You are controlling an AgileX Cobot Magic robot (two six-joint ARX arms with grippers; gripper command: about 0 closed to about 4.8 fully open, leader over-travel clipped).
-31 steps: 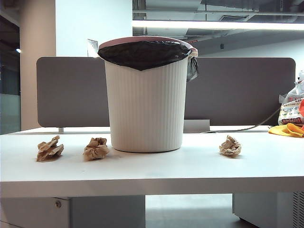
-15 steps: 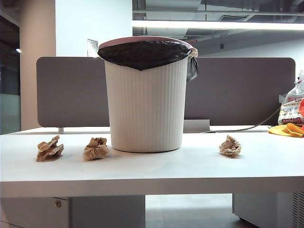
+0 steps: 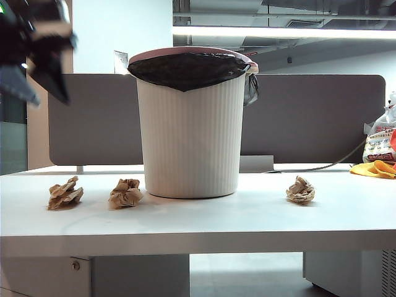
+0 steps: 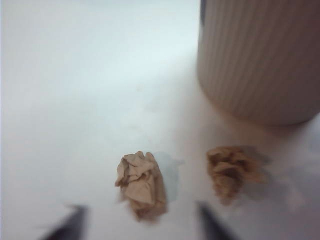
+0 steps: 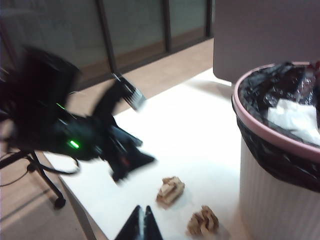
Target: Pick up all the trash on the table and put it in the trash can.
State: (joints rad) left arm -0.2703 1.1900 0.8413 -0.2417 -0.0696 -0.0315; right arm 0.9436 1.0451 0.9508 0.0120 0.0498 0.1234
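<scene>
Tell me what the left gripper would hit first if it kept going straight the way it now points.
Probably the outer paper ball: in the left wrist view it lies between the open fingertips of the left gripper, ahead of them, on the table. The second ball sits off to one side. Depth is blurred, so this is a guess.

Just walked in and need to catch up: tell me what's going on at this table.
A two-armed robot is clearing crumpled paper into the trash can. All three paper balls lie on the table: two left of the can, one to its right. The left gripper hangs open and empty, high above the leftmost ball. The right gripper is shut, holding nothing, and looks across at the other arm from near the can's rim.
</scene>
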